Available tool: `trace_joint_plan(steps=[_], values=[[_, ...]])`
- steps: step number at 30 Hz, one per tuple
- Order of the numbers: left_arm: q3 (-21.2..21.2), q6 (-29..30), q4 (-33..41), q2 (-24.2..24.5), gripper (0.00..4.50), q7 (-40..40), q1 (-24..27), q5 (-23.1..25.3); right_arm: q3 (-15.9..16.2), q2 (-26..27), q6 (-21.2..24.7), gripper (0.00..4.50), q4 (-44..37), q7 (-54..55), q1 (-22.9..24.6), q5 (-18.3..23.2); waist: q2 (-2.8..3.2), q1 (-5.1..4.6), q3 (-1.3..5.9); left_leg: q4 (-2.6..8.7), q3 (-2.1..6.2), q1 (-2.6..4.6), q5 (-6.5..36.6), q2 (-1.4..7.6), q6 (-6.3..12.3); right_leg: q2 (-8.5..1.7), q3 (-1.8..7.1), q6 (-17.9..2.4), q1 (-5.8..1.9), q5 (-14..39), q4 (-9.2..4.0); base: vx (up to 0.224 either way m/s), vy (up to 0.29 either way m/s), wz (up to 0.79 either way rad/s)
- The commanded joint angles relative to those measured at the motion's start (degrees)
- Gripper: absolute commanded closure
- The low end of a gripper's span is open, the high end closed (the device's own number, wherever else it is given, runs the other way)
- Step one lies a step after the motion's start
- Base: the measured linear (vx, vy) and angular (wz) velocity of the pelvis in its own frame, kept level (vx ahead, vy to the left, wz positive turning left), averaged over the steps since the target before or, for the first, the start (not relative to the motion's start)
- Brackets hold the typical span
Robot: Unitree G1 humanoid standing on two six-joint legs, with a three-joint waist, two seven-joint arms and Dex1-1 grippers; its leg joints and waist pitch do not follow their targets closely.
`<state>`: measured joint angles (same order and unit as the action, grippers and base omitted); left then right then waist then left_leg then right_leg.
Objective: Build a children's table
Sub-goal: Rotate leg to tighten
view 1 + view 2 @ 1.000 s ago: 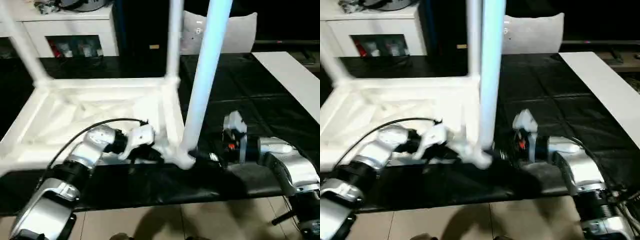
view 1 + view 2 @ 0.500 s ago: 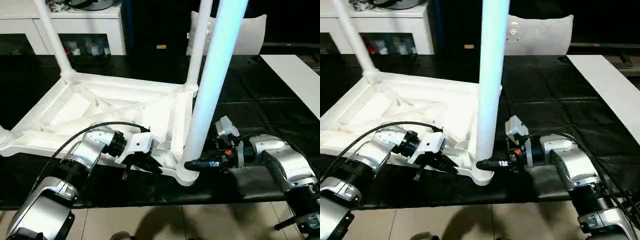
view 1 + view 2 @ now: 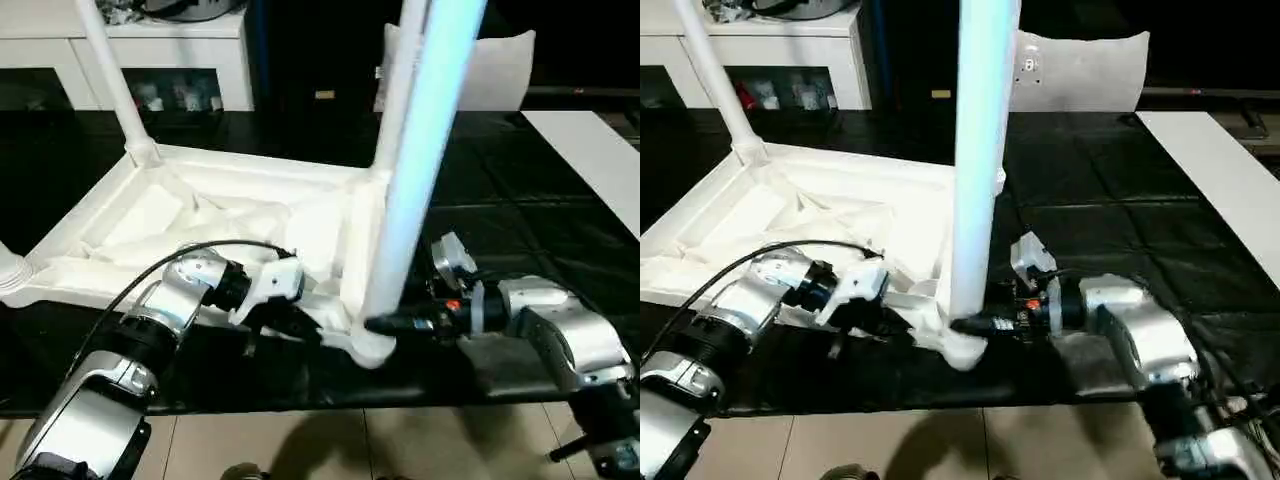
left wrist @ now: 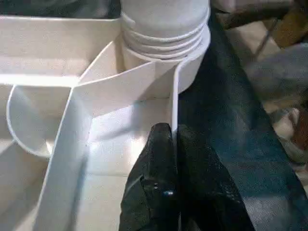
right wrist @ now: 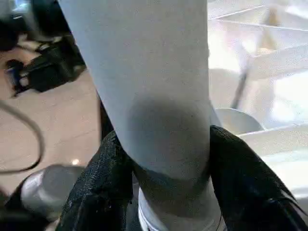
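at the upturned table's (image 3: 200, 215) near corner, right gripper (image 5: 163, 159) clasps the leg (image 3: 415, 170) base; left gripper (image 4: 175, 159) pinches the rim.

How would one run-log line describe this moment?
left hand: shut on tabletop rim | right hand: shut on near-corner leg | leg: upright in socket

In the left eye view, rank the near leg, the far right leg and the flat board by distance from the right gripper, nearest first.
1. Near leg: between the right gripper's fingers.
2. Far right leg: at the tabletop's far corner.
3. Flat board: far right on the mat.
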<state>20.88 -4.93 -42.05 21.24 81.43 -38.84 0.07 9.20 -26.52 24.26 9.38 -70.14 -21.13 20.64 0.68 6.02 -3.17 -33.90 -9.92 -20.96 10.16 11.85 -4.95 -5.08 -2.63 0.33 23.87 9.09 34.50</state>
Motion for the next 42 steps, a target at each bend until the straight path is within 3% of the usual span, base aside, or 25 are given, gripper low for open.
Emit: trace_joint_plan(steps=[1, 3, 4, 5, 7, 8, 10, 11, 17, 20, 21, 27, 32, 37, 38, 39, 42], values=[[-1.9, 3.9, 2.2, -3.2, 4.50, -6.9, -1.0, -0.2, 0.9, 4.3, 2.2, 2.52, -0.5, 9.9, 0.1, -3.3, -0.78, -0.58, 3.60, 4.35, -0.20, 0.56, 15.9, 0.62, 0.21, -2.34, 1.44, -9.0, -2.61, 25.8, -4.91, 0.000, 0.000, 0.00], [-2.7, 7.6, 3.4, -4.4, 4.50, -10.7, -0.9, 0.0, -0.6, 7.8, 4.0, 2.53, -0.2, 17.2, -0.4, -4.5, -0.79, -1.42, 3.55, 4.43, -0.01, 0.51, 16.7, 0.36, -0.95, -2.29, 1.24, -7.6, -2.50, 28.7, -5.14, 0.000, 0.000, 0.00], [-2.9, 8.8, 3.9, -4.9, 4.50, -11.9, -0.8, 0.1, -1.1, 8.9, 4.8, 2.54, -0.3, 19.5, -0.7, -4.7, -0.94, -2.20, 3.40, 4.70, 0.31, -0.08, 17.0, 0.15, -1.40, -2.19, 0.87, -6.1, -2.91, 31.0, -5.24, 0.000, 0.000, 0.00], [-3.6, 11.0, 5.0, -6.2, 4.50, -15.0, -0.8, 0.4, -2.1, 11.4, 6.2, 2.55, 0.0, 24.7, -1.6, -5.7, -0.90, -2.75, 3.43, 4.56, 0.32, 0.14, 17.8, 0.01, -1.55, -2.17, 0.75, -4.9, -2.61, 33.3, -5.66, 0.000, 0.000, 0.00], [-4.5, 13.8, 6.1, -8.0, 4.50, -19.6, -0.9, 0.9, -3.2, 14.0, 8.0, 2.55, 1.1, 30.5, -3.3, -6.7, -0.66, -3.49, 3.69, 4.35, 0.39, 0.32, 17.6, -0.04, -1.11, -2.23, 0.84, -5.2, -2.46, 32.5, -5.85, 0.000, 0.000, 0.00], [-4.9, 14.9, 6.7, -8.7, 4.50, -21.6, -0.9, 1.1, -3.8, 15.0, 8.9, 2.55, 1.5, 32.9, -3.9, -7.0, -0.68, -4.07, 3.89, 4.31, 0.27, 0.10, 16.4, 0.02, -0.93, -2.02, 1.02, -6.4, -2.51, 28.9, -5.53, 0.000, 0.000, 0.00], [-5.5, 17.5, 8.2, -10.7, 4.50, -27.3, -0.8, 2.2, -4.9, 17.5, 9.2, 2.55, 3.0, 38.4, -5.2, -8.2, -0.53, -4.31, 3.87, 4.35, 0.11, 0.09, 15.9, 0.06, -0.45, -1.77, 1.11, -7.6, -2.47, 25.2, -5.40, 0.000, 0.000, 0.00], [-6.1, 19.1, 9.0, -11.8, 4.50, -30.0, -0.7, 2.6, -4.7, 18.2, 7.8, 2.20, 3.1, 39.2, -5.2, -9.0, -0.64, -4.36, 3.92, 4.25, 0.03, 0.21, 16.0, 0.11, -0.34, -1.74, 1.10, -8.2, -2.48, 24.0, -5.23, 0.000, 0.000, 0.00], [-6.4, 20.3, 11.2, -13.1, 4.50, -32.6, -0.4, 3.0, -6.4, 19.1, 3.3, 1.57, 2.4, 40.2, -4.3, -9.2, -0.62, -3.88, 4.55, 3.68, -0.39, -0.01, 9.1, 0.14, 2.32, -1.66, 1.45, -12.4, -3.25, 9.2, -3.86, 0.000, 0.000, 0.00], [-5.6, 18.4, 11.5, -11.9, 4.50, -30.7, 0.2, 2.8, -7.3, 17.2, 2.5, 1.40, 0.8, 37.8, -3.3, -8.0, -0.60, -3.58, 4.60, 3.56, -0.50, -0.06, 7.2, 0.15, 3.82, -1.68, 1.48, -13.7, -3.56, 5.2, -3.53, 0.000, 0.000, 0.00], [-5.4, 17.8, 11.5, -11.4, 4.50, -30.0, 0.4, 2.9, -7.8, 16.4, 2.7, 1.21, 0.1, 36.6, -2.9, -7.3, -0.28, -3.55, 4.57, 3.58, -0.47, -0.08, 7.1, 0.16, 4.09, -1.72, 1.43, -14.1, -3.65, 4.8, -3.42, 0.000, 0.000, 0.00], [-3.9, 13.8, 10.8, -7.6, 4.50, -23.4, 1.2, 2.8, -7.4, 7.7, 1.2, 0.67, -1.2, 24.7, -0.7, -5.8, -0.36, -3.33, 4.15, 3.83, -0.46, 0.15, 11.9, 0.37, 3.47, -1.84, 1.37, -13.0, -3.63, 11.8, -4.23, 0.000, 0.000, 0.00], [-1.9, 5.7, 9.0, -3.3, 4.50, -10.7, 1.5, 0.9, -5.1, -0.9, -2.8, 0.26, -0.9, 7.8, -0.3, -3.4, -0.44, -3.06, 4.11, 3.81, -0.32, 0.24, 14.6, 0.39, 3.52, -2.02, 1.24, -12.1, -3.52, 16.2, -4.72, 0.000, 0.000, 0.00], [0.7, 1.8, 9.2, 0.2, 4.50, -2.3, 1.6, 0.6, -3.1, -4.9, -5.2, 0.26, 1.1, -2.2, -1.5, -2.4, -0.16, -1.85, 4.06, 3.90, -0.50, 0.56, 14.0, 1.02, 3.58, -2.03, 1.24, -14.0, -3.13, 13.8, -4.13, 0.000, 0.000, 0.00], [0.7, 1.8, 9.1, 0.2, 4.50, -2.2, 1.6, 0.6, -3.0, -4.9, -5.3, 0.51, 1.1, -2.3, -1.5, -2.4, -0.16, -1.85, 4.06, 3.90, -0.50, 0.56, 14.0, 1.02, 3.58, -2.03, 1.24, -14.0, -3.13, 13.8, -4.13, 0.000, 0.000, 0.00], [1.2, 0.4, 8.8, 1.0, 4.50, -0.4, 1.3, 0.8, -2.4, -5.3, -5.4, 0.60, 1.8, -4.2, -2.0, -2.3, -0.31, -1.26, 4.14, 3.92, -0.45, 0.64, 13.5, 1.18, 3.40, -2.14, 1.22, -14.4, -3.09, 13.2, -3.82, 0.000, 0.000, 0.00], [2.1, -2.2, 7.9, 1.8, 4.50, 1.9, 0.8, 1.4, -1.2, -5.1, -5.5, 0.71, 2.8, -6.5, -2.7, -1.7, -0.66, -0.94, 4.17, 3.90, -0.55, 0.57, 13.1, 1.14, 3.16, -2.23, 1.26, -14.6, -3.15, 12.4, -3.65, 0.000, 0.000, 0.00]])
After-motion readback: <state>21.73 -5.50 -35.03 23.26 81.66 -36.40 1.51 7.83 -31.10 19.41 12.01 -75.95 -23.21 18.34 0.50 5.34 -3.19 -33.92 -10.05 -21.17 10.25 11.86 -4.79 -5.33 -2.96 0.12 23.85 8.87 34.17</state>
